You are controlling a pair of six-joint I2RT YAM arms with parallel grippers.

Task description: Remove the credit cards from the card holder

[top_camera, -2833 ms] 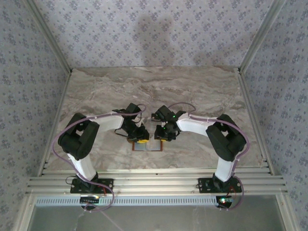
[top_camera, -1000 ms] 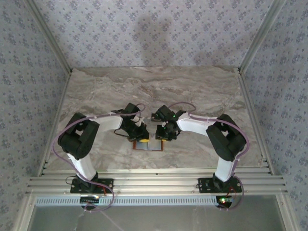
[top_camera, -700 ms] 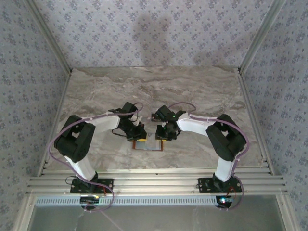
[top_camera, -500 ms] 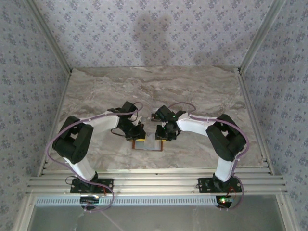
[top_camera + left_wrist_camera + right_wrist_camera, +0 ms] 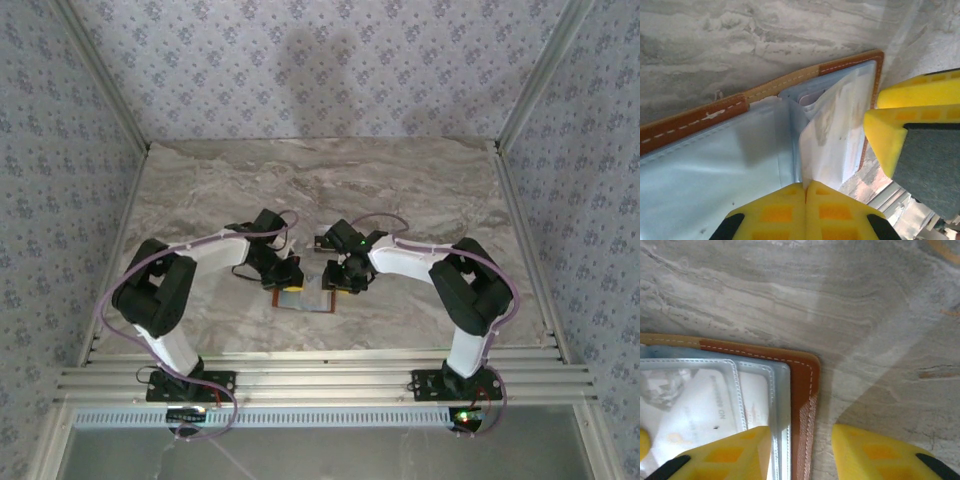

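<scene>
The left jaws are pressed together on a clear plastic sheet [image 5: 827,135] that stands up from the card holder [image 5: 700,122], as the left wrist view shows. The right wrist view shows the right jaws apart astride its brown edge, and a whitish card [image 5: 710,405] inside. From above, it lies open on the counter [image 5: 330,180].

Credit cards [image 5: 700,402] lie blurred behind a clear pocket [image 5: 754,395] (print unreadable)
</scene>
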